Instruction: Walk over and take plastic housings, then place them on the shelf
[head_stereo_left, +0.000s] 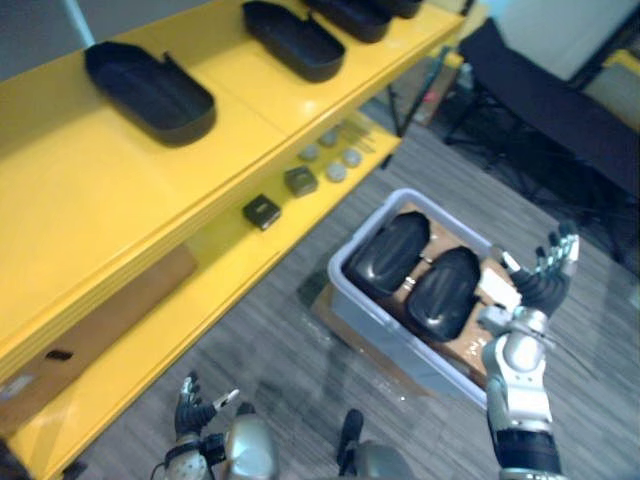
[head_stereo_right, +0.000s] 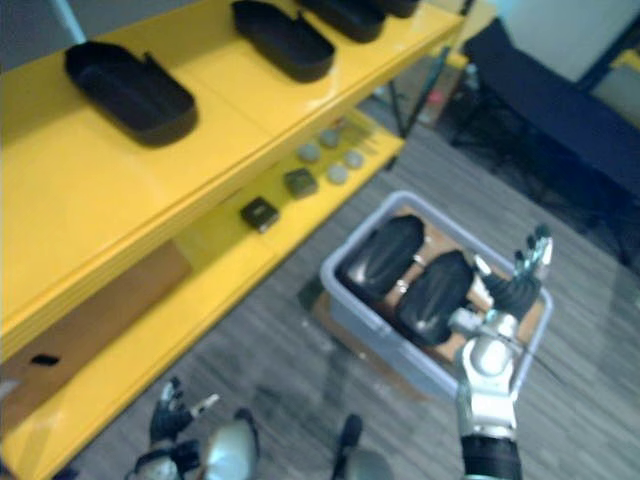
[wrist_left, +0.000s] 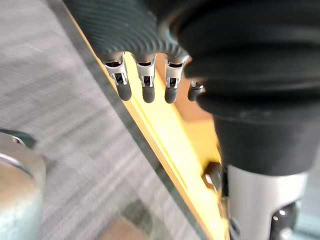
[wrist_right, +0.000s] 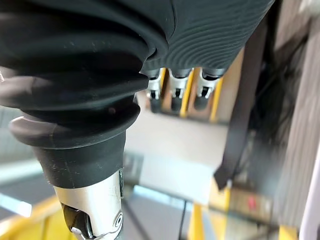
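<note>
In the left eye view, two dark glossy plastic housings (head_stereo_left: 443, 292) are seen lying side by side in a grey bin (head_stereo_left: 343, 268) at centre right, their long axes running from lower left to upper right. The right hand (head_stereo_left: 545, 275) is raised just right of the nearer housing, over the bin's right end, with fingers spread and nothing gripped. The left hand (head_stereo_left: 190, 408) is seen low at lower left, well apart from the bin, loosely open and empty, so the right hand is judged the nearer. More black housings (head_stereo_left: 150, 92) are set on the yellow shelf (head_stereo_left: 110, 200) at upper left. The same layout is given by the right eye view. In the left wrist view, straight fingers (wrist_left: 146, 87) are shown against the shelf's yellow edge and the grey floor (wrist_left: 65, 100). In the right wrist view, straight fingers (wrist_right: 175, 95) are shown, and parts of the yellow shelf and a dark chair frame lie blurred beyond.
</note>
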